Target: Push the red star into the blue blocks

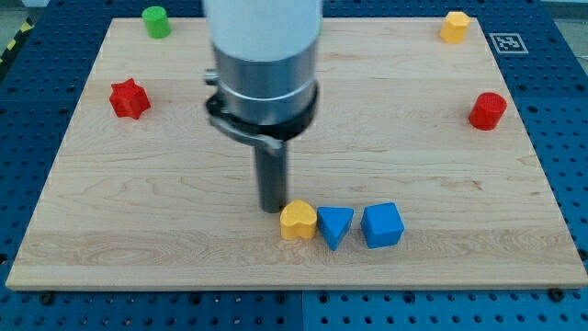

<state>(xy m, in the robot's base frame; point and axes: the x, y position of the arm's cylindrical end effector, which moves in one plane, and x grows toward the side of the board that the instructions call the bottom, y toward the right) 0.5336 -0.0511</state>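
Observation:
The red star lies near the view's left edge of the wooden board, far from the blue blocks. A blue triangle and a blue cube sit side by side at the view's lower middle. A yellow heart touches the blue triangle's left side. My tip is just left of the yellow heart, close to it or touching it. The tip is far to the right of and below the red star.
A green cylinder stands at the view's top left. A yellow hexagon block is at the top right. A red cylinder is at the right. The arm's wide body hides part of the board's top middle.

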